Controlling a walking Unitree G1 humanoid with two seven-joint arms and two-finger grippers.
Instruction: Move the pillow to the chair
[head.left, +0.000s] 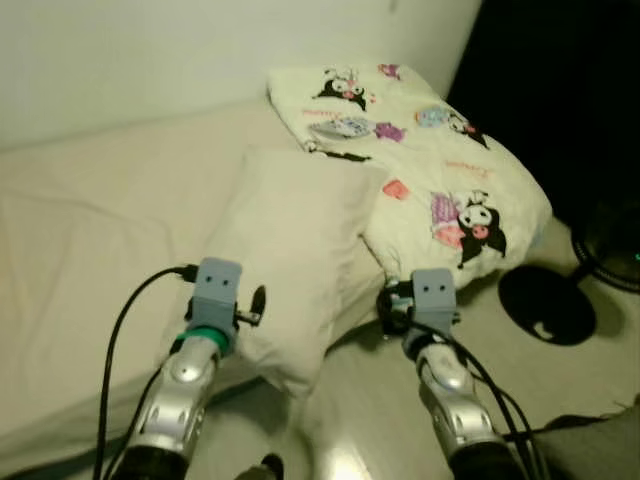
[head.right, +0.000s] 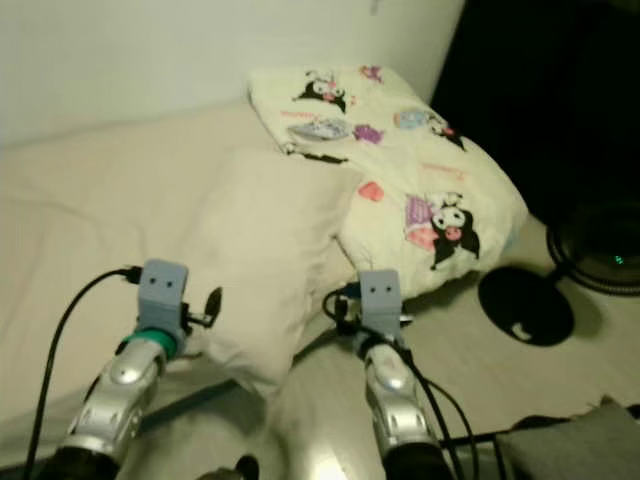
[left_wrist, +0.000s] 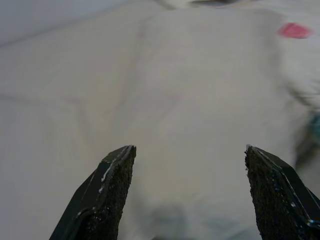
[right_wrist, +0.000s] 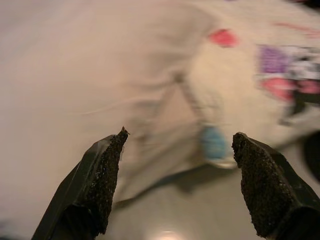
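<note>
A plain cream pillow (head.left: 290, 250) lies on the bed, its near corner hanging over the bed's front edge. My left gripper (left_wrist: 187, 187) is open, its fingers spread over the pillow's near left side, with the wrist (head.left: 215, 300) just short of it. My right gripper (right_wrist: 177, 175) is also open, held over the gap where the pillow's right edge meets the patterned quilt, with its wrist (head.left: 430, 300) near the bed's front edge. Nothing is held by either one.
A folded cartoon-print quilt (head.left: 430, 170) lies on the bed to the right of the pillow. The cream mattress (head.left: 80, 260) stretches left, with a white wall (head.left: 150, 50) behind. A black fan (head.left: 610, 245) and its round base (head.left: 545, 305) stand on the floor at right.
</note>
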